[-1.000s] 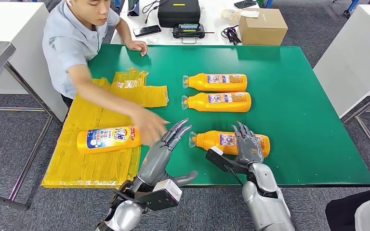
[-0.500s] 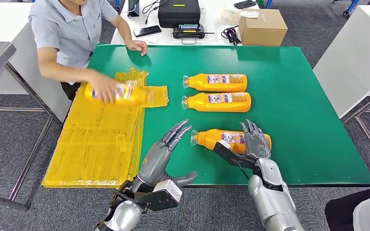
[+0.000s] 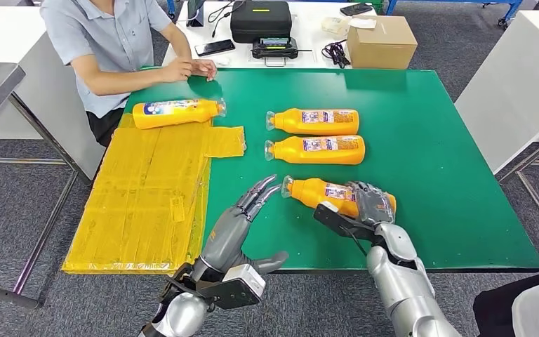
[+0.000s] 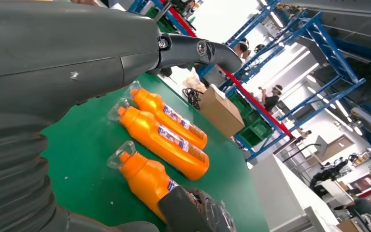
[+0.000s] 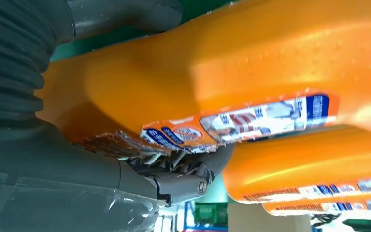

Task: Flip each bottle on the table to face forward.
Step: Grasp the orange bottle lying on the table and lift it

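Observation:
Three orange bottles lie on their sides on the green table point(image 3: 435, 140), caps to the left. The far bottle point(image 3: 314, 120) and the middle bottle point(image 3: 316, 149) show small back labels. My right hand point(image 3: 368, 203) grips the nearest bottle point(image 3: 316, 192) at its base end. In the right wrist view the thumb lies over this bottle point(image 5: 232, 63) and the fingers point(image 5: 183, 166) curl beneath its label. My left hand point(image 3: 242, 214) hovers open just left of its cap, touching nothing. A fourth bottle point(image 3: 175, 112) with a large blue front label lies at the far left.
A crumpled yellow plastic sheet point(image 3: 140, 196) covers the table's left part. A person sits at the far left corner with both hands point(image 3: 186, 69) on the table edge. Behind the table are a cardboard box point(image 3: 381, 41) and a black case point(image 3: 260, 17).
The person carried the blue-labelled bottle from the near left to the far left, set it down and drew back. My right hand closed around the nearest bottle, which shifted slightly.

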Tool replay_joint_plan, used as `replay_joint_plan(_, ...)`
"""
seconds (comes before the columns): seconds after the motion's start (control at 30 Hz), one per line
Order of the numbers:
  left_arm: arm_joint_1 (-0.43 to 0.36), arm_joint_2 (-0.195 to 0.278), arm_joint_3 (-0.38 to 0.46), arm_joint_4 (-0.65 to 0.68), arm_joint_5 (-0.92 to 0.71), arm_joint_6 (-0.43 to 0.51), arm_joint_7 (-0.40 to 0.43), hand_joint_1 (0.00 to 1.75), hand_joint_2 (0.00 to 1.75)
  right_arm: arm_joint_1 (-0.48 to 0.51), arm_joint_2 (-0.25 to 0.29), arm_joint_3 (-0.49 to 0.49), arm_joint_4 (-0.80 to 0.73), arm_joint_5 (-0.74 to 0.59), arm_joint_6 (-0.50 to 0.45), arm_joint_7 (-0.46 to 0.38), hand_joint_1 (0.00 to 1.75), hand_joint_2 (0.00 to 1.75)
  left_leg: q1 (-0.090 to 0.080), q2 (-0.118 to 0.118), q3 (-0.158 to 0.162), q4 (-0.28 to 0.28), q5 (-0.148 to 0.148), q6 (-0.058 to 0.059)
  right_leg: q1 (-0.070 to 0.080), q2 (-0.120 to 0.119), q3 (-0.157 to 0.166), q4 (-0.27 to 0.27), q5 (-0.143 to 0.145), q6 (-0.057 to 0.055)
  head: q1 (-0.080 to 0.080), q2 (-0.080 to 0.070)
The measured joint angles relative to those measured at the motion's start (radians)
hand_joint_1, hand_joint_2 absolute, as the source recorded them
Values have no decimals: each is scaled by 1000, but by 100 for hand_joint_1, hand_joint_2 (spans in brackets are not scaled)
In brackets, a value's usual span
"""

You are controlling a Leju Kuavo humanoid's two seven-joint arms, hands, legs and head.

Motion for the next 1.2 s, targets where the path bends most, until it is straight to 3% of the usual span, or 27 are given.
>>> replay_joint_plan(0.17,-3,0,-3,8,20,-7,-17,0,175,-9,-26,-9,23,-159,78,-137,175,175,0,3,5,0,-3,-1,0,2,4,-1,0,0,0,0)
replay_joint_plan(0.3,-7,0,-11,15,40,-9,-20,0,175,-7,-42,-16,30,-259,120,-201,175,175,1,6,10,0,-4,-1,1,5,6,-1,0,0,0,0)
replay_joint_plan(0.47,-6,0,-2,18,207,3,20,0,175,33,-42,-24,-14,-470,206,-282,175,175,1,7,14,0,-5,-2,2,8,11,-1,0,-1,0,0)
replay_joint_plan(0.7,4,-3,35,30,484,89,73,0,175,181,34,0,-282,-634,272,-257,175,175,2,6,10,0,-4,-2,3,7,8,0,0,-1,0,0)
replay_joint_plan(0.9,2,-6,51,80,700,80,117,0,175,252,87,59,-440,-680,292,-269,171,175,2,5,1,0,-2,-2,2,6,0,0,0,-1,0,0)
replay_joint_plan(1.03,-6,-8,55,127,745,57,119,0,175,260,102,100,-482,-694,295,-283,168,175,1,5,-2,0,-2,-2,1,6,-2,0,0,-1,0,0)
replay_joint_plan(1.2,-13,-10,54,158,763,27,126,0,175,263,108,128,-500,-706,294,-288,148,175,1,4,-4,0,-2,-2,0,6,-4,0,0,0,0,0)
